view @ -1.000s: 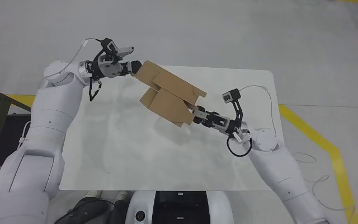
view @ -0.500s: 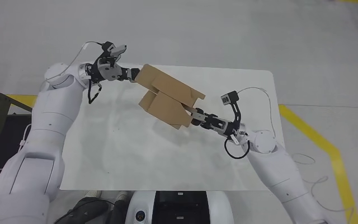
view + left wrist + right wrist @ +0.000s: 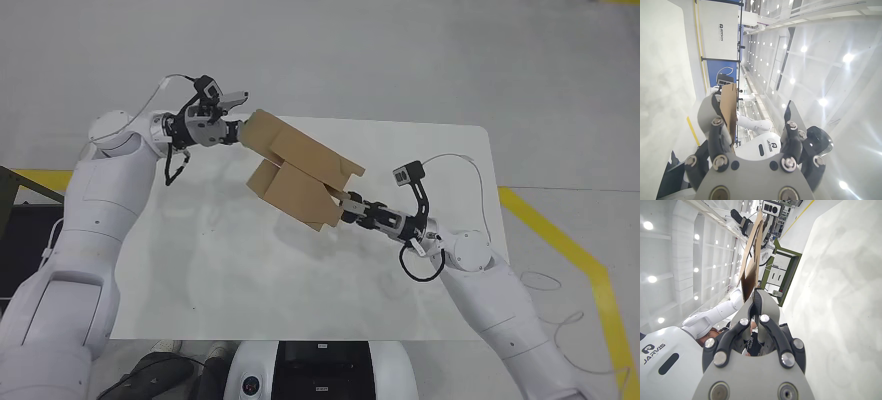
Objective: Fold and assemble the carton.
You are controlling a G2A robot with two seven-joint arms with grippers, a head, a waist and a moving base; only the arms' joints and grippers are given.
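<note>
A flat brown carton (image 3: 300,165) hangs tilted above the white table (image 3: 200,270), spanning between my two arms. My right gripper (image 3: 350,208) is shut on the carton's near edge; the right wrist view has the fingertips (image 3: 755,294) pinching the cardboard (image 3: 750,262). My left gripper (image 3: 237,132) sits at the carton's far corner. Seen from the left wrist, that gripper (image 3: 751,103) stands open, and the carton's edge (image 3: 728,106) lies against one finger (image 3: 715,113) while the other finger is well apart from it.
Bare tabletop lies under and around the carton (image 3: 838,275). Yellow floor tape (image 3: 555,235) runs past the table's right side. A green-framed cart (image 3: 791,262) stands off the table beyond the left arm.
The left wrist has turned a little at the carton's corner. The carton and the right gripper have shifted slightly toward the left arm.
</note>
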